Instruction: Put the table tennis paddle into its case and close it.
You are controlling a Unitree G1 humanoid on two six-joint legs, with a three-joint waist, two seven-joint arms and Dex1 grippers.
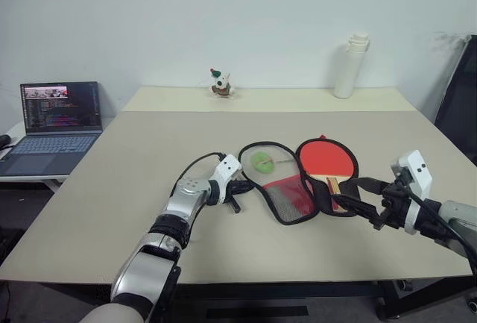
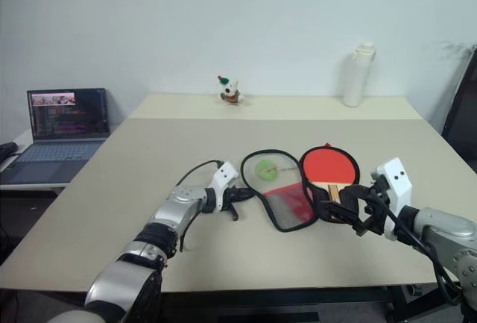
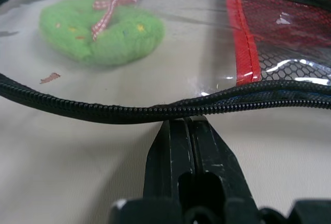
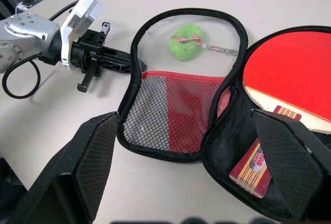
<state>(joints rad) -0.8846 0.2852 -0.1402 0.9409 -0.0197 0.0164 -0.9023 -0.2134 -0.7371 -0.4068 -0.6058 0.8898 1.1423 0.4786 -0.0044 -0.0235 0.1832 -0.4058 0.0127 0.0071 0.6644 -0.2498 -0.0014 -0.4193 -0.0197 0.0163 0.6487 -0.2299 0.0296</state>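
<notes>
Lying paddle [image 1: 326, 156], handle toward robot

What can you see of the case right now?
The case lies flat and unzipped on the table, two paddle-shaped halves spread side by side, each edged by a black zipper. The left half has a clear window over a green charm and a red-trimmed black mesh pocket. The right half is black fabric and cradles the table tennis paddle, red face up. The left pincer, shut, meets the left half's zipper edge; the right pincer, open, hovers above the case's near end.
</notes>
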